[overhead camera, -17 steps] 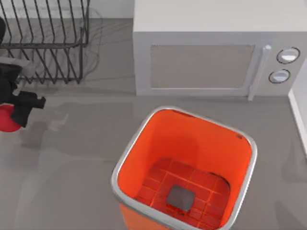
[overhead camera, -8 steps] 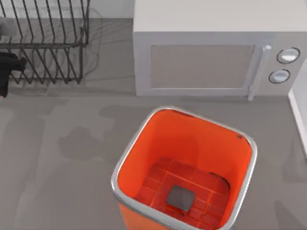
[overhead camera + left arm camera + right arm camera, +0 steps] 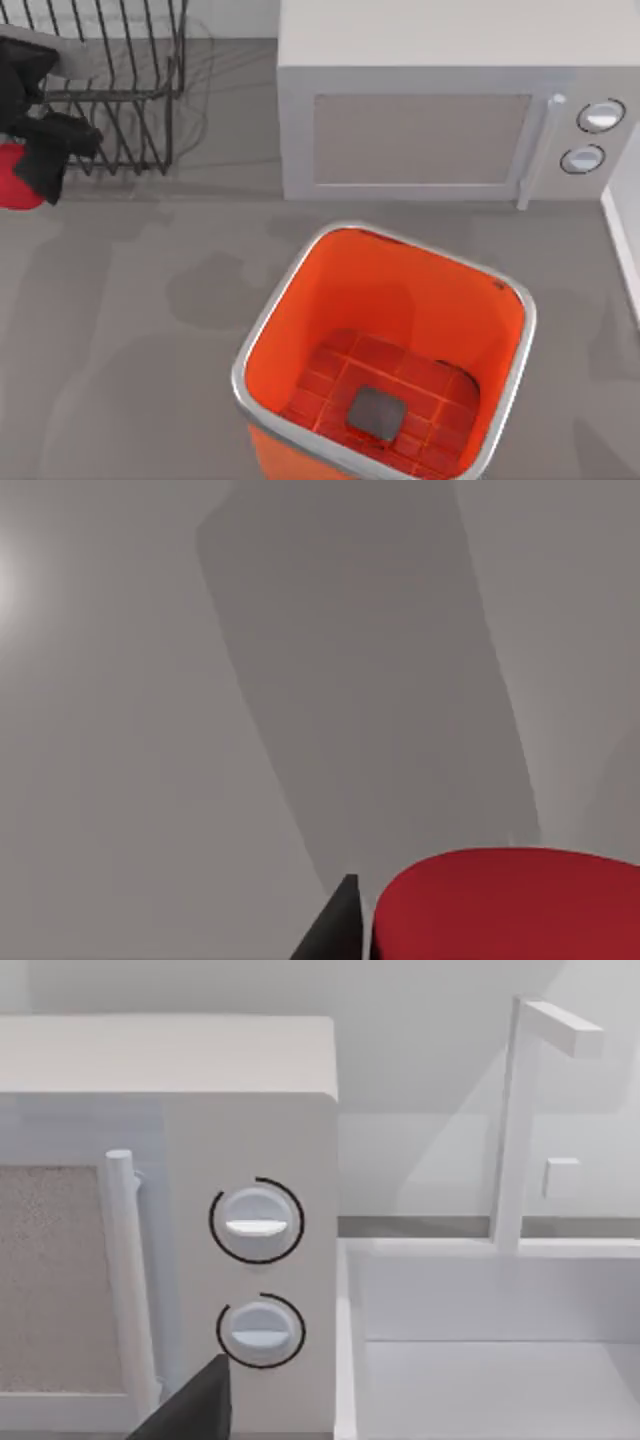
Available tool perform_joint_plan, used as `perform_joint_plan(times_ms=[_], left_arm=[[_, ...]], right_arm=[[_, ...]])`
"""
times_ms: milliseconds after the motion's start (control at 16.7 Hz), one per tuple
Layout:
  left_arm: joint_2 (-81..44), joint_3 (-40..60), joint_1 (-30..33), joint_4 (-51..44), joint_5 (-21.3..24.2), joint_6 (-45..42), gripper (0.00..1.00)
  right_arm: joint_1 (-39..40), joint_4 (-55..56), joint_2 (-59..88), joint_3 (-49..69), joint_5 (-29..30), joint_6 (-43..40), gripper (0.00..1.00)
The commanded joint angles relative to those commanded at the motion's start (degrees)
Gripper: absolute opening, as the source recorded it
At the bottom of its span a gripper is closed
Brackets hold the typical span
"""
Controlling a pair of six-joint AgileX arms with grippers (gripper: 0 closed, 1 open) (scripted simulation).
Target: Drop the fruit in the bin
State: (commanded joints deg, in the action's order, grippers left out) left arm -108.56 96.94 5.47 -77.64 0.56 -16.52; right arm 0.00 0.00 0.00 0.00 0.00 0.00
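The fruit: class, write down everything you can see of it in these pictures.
The fruit is a small, round, plain red ball with a smooth matte skin. It sits at the table's far left edge, in front of the black wire rack, partly hidden by the left gripper, whose dark jaws close on it. It is far from the bin. The left wrist view shows its rounded red surface beside a dark fingertip.

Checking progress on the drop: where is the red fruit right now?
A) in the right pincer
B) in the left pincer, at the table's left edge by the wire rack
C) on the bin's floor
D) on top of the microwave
B: the fruit sits in the left pincer beside the wire rack, far from the bin.
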Motion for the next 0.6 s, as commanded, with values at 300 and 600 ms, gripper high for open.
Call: perform_joint_plan(times_ms=[300, 600], left_arm=[[-2.76, 3.82, 20.1, -2.29, 0.0, -6.27, 0.0], [-3.96, 6.93, 42.85, -3.43, 0.01, -12.61, 0.0]], right_arm=[[0.0, 0.0, 0.0, 0.0, 0.0, 0.0, 1.0], [0.0, 0.0, 0.0, 0.0, 0.0, 0.0, 1.0]])
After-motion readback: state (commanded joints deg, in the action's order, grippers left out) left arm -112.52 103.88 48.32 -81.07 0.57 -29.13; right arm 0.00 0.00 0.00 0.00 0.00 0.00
